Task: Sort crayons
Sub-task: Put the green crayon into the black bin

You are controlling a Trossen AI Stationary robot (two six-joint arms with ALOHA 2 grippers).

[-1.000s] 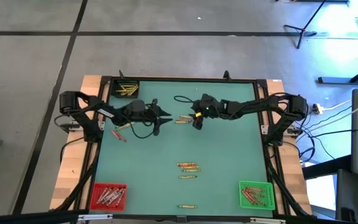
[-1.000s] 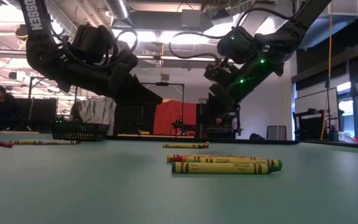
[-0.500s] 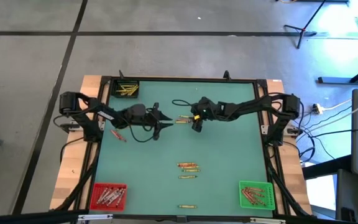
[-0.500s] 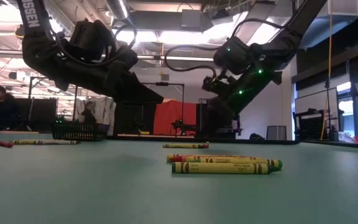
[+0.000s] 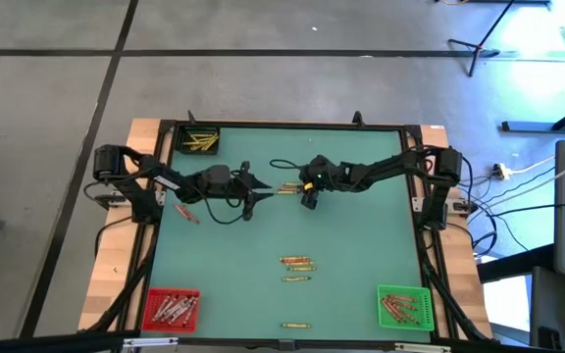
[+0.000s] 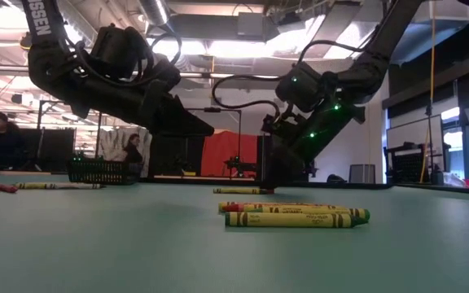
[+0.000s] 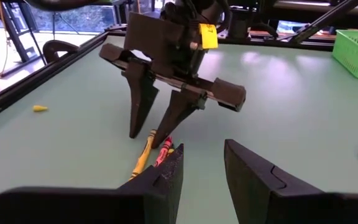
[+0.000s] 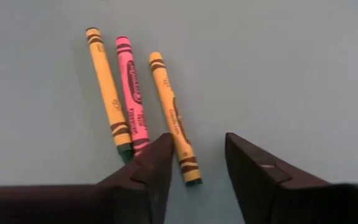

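Observation:
Three crayons [image 8: 132, 93], two yellow-orange and one pink, lie side by side on the green table toward its far middle; they also show in the high view [image 5: 287, 188]. My right gripper [image 8: 197, 138] is open and points down just above them. Its fingers stand on either side of the near end of one yellow-orange crayon [image 8: 174, 124] without touching it. It also shows in the high view [image 5: 308, 194]. My left gripper [image 5: 261, 186] is open and empty. It hovers level just left of the three crayons, pointing at them, as the left wrist view [image 7: 202, 149] shows.
A black bin [image 5: 201, 140] with yellow crayons stands far left, a red bin [image 5: 172, 307] near left and a green bin [image 5: 403, 306] near right. Loose crayons lie mid-table [image 5: 298, 263], near the front [image 5: 295, 325] and at the left [image 5: 189, 208].
My right gripper has come down toward the table over the three crayons, still open.

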